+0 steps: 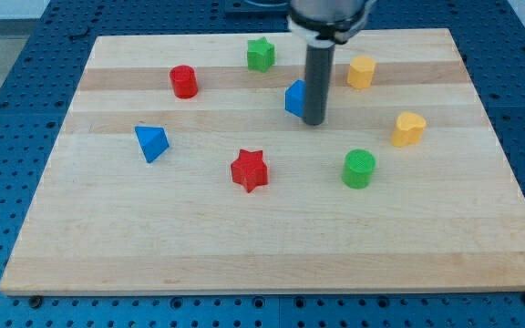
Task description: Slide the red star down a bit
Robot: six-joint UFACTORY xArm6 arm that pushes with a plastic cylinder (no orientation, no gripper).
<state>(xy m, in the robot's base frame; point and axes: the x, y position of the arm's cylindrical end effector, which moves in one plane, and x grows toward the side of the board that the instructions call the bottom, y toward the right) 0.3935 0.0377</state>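
Observation:
The red star (250, 170) lies near the middle of the wooden board (272, 246). My tip (314, 121) rests on the board up and to the right of the star, well apart from it. The tip stands right beside a blue block (294, 98), which the rod partly hides on its right side.
A red cylinder (184, 81) sits at upper left, a green star (261, 54) at the top, a yellow block (361, 71) at upper right, a yellow heart-like block (408, 128) at right, a green cylinder (359, 169) right of the red star, a blue triangle (151, 143) at left.

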